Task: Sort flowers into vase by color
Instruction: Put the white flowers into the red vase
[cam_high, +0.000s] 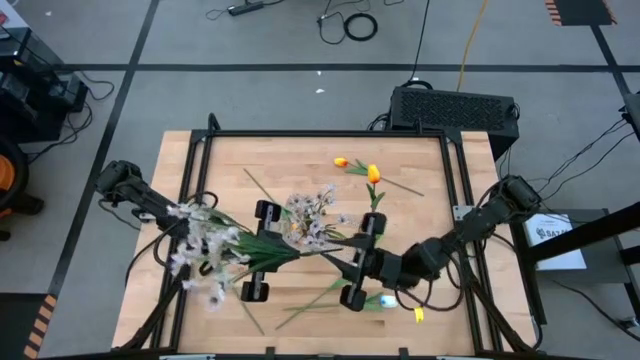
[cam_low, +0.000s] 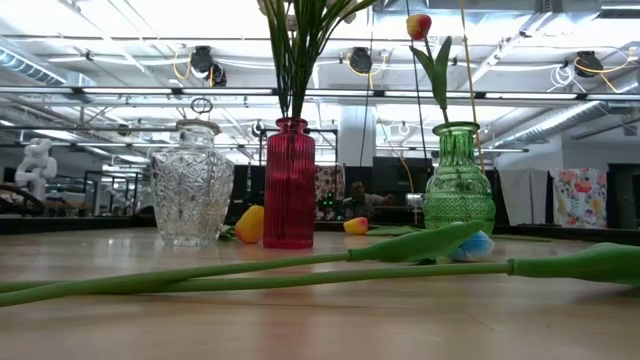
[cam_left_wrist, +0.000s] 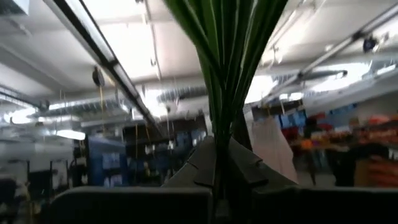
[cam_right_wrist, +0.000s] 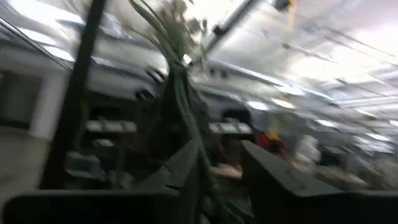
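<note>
My left gripper (cam_high: 262, 250) is shut on a bunch of green flower stems (cam_left_wrist: 227, 74), whose white blossoms (cam_high: 205, 250) spread out over the left arm. My right gripper (cam_high: 362, 258) stands open beside a green stem topped with pale blossoms (cam_right_wrist: 177, 62). The low view shows three vases. A red vase (cam_low: 290, 185) holds upright green stems. A green vase (cam_low: 458, 180) holds one orange-red tulip (cam_low: 419, 25). A clear glass vase (cam_low: 192, 185) has nothing showing in it. Two orange tulips (cam_high: 341, 161) (cam_high: 373, 173) lie on the far part of the table. A pale-blue tulip (cam_low: 470, 245) lies near the front. My left gripper pinches several green stems together between its two fingers (cam_left_wrist: 219, 155). The fingers slant upward. The stems rise out of the hold and fan apart above it; their lower ends are hidden. My right gripper has a green stem (cam_right_wrist: 193, 149) running past one finger; whether they touch I cannot tell.
Long green stems (cam_low: 250, 270) lie across the near part of the wooden table (cam_high: 420, 150). A black frame (cam_high: 330, 133) runs along the table's edges. A black box (cam_high: 455, 105) stands beyond the far right corner. Cables hang at both arms' bases.
</note>
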